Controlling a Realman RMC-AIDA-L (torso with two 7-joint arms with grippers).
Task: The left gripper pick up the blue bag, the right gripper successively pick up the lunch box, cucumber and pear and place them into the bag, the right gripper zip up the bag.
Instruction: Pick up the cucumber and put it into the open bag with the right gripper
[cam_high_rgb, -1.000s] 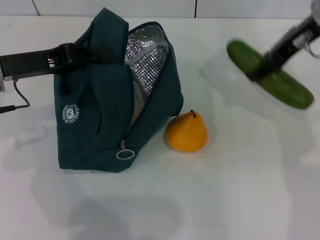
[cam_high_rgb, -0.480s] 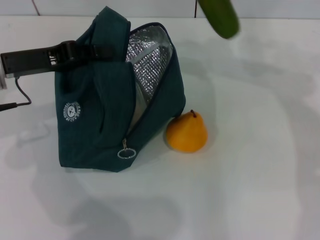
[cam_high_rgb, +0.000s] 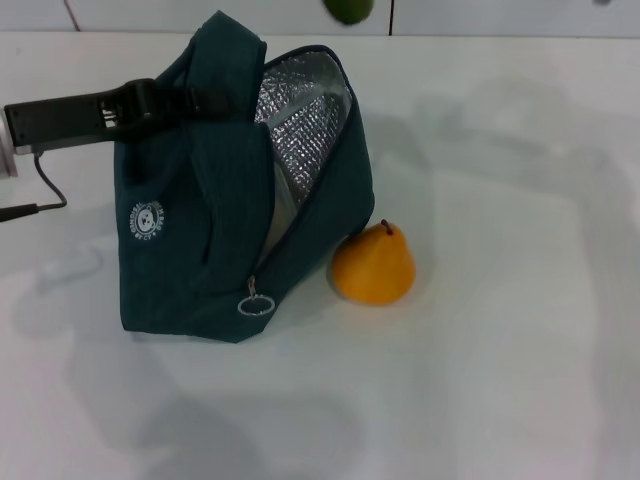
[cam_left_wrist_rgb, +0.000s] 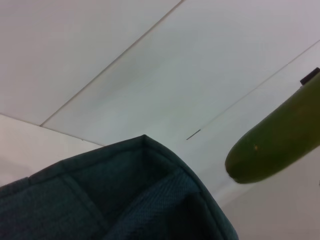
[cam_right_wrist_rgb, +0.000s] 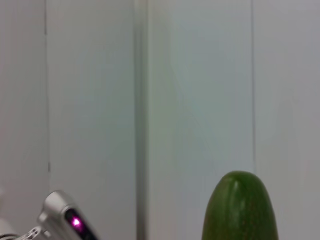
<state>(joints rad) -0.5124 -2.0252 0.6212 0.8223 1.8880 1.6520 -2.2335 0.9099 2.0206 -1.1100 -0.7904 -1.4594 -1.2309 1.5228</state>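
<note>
Head view: my left claw (cam_high_rgb: 165, 100) comes in from the counter's left edge, closed on a handle at the top of the blue bag (cam_high_rgb: 230, 230), holding the bag upright with its mouth open toward the right and far side. The silver foil lining (cam_high_rgb: 300, 125) is exposed.

The cucumber (cam_high_rgb: 348, 9) shows only as a green tip at the frame's upper edge, above the far edge of the counter and just beyond the bag mouth. My right claw shows only as a fingertip beside the cucumber in the left wrist view; I judge it to be holding the cucumber's hidden end, but I cannot tell how its fingers stand. In the right wrist view the cucumber's rounded end (cam_right_wrist_rgb: 241, 207) points up from the bottom edge, so its long axis runs across the claw's approach line.

Governing relation: the bag mouth lies below the cucumber tip and toward the near edge. The insertion calls for lowering tip-first into the lining. The left arm is the nearer to the opening.

The pear (cam_high_rgb: 373, 265) rests on the counter, touching the bag's right side.

Markings: a round white logo (cam_high_rgb: 146, 222) on the bag; its lettering is unreadable. The zipper ring (cam_high_rgb: 254, 306) hangs low on the near corner.
</note>
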